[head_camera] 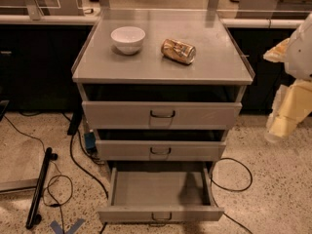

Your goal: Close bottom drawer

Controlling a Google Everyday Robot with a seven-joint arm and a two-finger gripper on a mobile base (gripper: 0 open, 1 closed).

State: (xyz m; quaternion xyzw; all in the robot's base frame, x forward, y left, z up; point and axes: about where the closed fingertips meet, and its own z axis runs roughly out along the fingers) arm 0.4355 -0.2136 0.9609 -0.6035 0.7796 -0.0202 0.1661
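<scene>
Floor-level bottom drawer (158,194) open; jaws right.

Drawers: three, namely top drawer (162,114), middle drawer (161,150), bottom drawer (157,191) at 6 o'clock. On worktop (214,69): one bowl (127,39), one can (178,51). One tool (283,120), 3 o'clock, right edge.

One elevated camera faces the cabinet (214,65) front, angled downward, moderately near; the gripper (279,126) sits at the right edge.
</scene>
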